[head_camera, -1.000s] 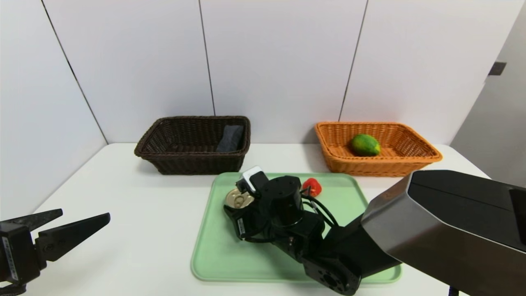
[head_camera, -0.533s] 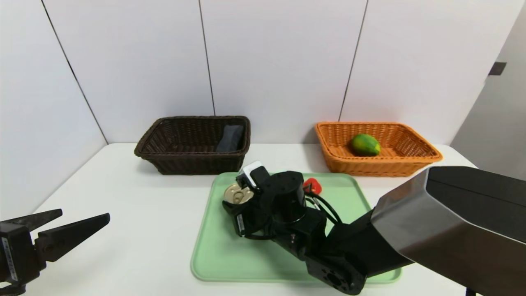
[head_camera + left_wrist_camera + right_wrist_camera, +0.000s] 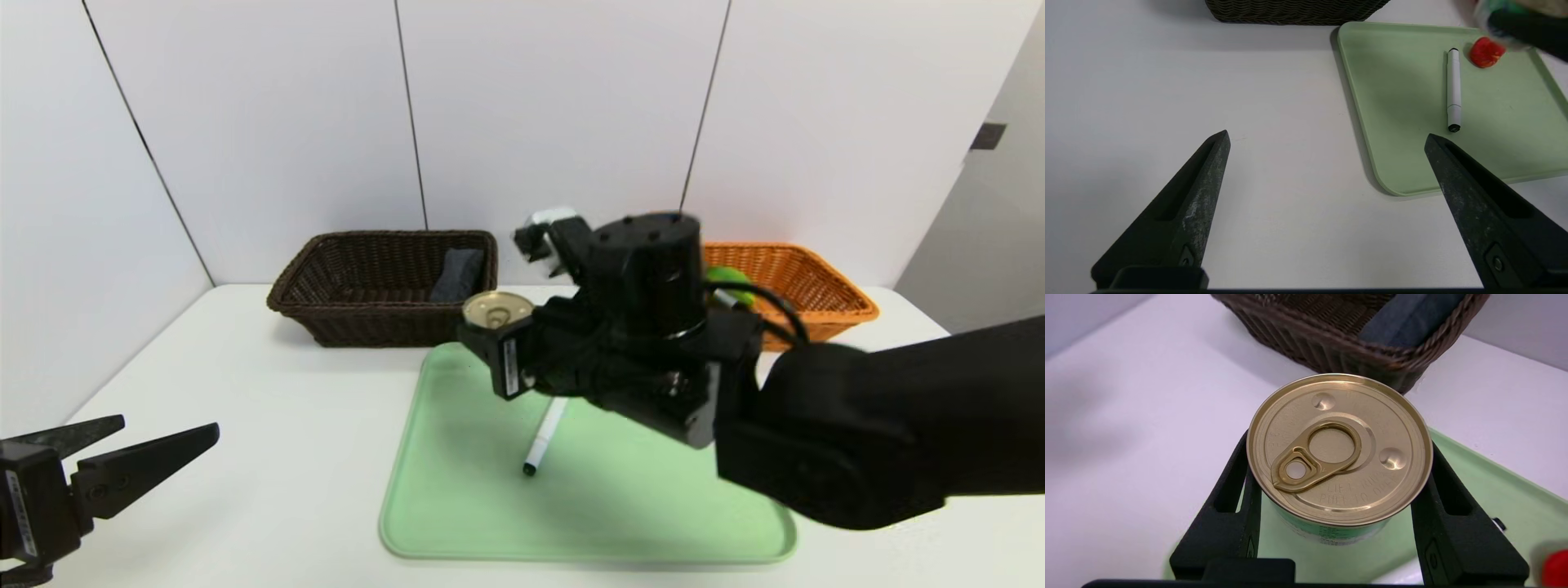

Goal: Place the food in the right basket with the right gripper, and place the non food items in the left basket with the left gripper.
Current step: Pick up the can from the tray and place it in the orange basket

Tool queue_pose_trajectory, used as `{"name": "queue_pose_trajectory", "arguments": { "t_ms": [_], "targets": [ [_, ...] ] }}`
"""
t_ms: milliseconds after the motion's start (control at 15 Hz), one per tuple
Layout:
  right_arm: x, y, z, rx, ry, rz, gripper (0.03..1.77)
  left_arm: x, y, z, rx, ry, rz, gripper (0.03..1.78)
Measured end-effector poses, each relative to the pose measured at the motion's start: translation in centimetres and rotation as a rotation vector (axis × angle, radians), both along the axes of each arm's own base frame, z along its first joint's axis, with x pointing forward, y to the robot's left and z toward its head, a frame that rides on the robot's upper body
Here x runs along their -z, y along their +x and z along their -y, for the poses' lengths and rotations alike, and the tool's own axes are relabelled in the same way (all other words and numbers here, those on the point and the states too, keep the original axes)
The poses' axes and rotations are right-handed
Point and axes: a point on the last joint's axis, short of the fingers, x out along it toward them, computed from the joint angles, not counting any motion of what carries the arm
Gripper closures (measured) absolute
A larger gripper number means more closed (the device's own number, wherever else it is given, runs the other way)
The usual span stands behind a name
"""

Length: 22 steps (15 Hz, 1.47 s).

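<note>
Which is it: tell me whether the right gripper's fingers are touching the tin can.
Touching. The right wrist view shows both fingers of the right gripper pressed against opposite sides of the tin can.

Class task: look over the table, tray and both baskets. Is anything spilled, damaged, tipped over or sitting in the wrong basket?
Nothing stands out. The towel lies in the dark basket, the green fruit in the orange basket, and the right gripper holds the can upright above the tray.

Marker pen [image 3: 545, 436] on the tray [image 3: 457, 523], baskets [image 3: 326, 318] behind.
</note>
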Motion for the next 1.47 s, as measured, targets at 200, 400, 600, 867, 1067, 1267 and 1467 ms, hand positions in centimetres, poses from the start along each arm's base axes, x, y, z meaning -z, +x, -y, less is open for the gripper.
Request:
{"name": "queue_pose_trajectory", "arguments": {
  "t_ms": [200, 400, 600, 867, 1067, 1267, 1467],
  "targets": [
    [-6.2, 1.7, 5.4, 0.103, 0.044, -0.054, 0.81, 0.0, 0.1, 0.0, 0.001, 0.001, -0.003, 0.12],
    [-9.9, 3.9, 11.8, 0.248, 0.054, -0.062, 0.81, 0.0, 0.2, 0.0, 0.001, 0.002, -0.003, 0.12],
    [-10.5, 6.2, 17.7, 0.398, 0.039, -0.088, 0.81, -0.2, 0.2, 0.0, 0.001, 0.001, 0.003, 0.12],
    [-7.7, 10.1, 21.8, 0.531, -0.014, -0.150, 0.81, -0.4, 0.3, 0.1, 0.000, 0.000, 0.009, 0.12],
    [-4.8, 12.9, 22.8, 0.570, -0.044, -0.209, 0.81, -0.6, 0.3, 0.1, 0.000, -0.001, 0.014, 0.12],
    [-2.8, 15.5, 23.9, 0.624, -0.049, -0.193, 0.82, -0.8, 0.3, 0.1, -0.001, -0.003, 0.018, 0.12],
    [-1.1, 16.7, 25.1, 0.673, -0.078, -0.220, 0.82, -0.7, 0.3, 0.1, -0.001, -0.002, 0.017, 0.12]
  ]
}}
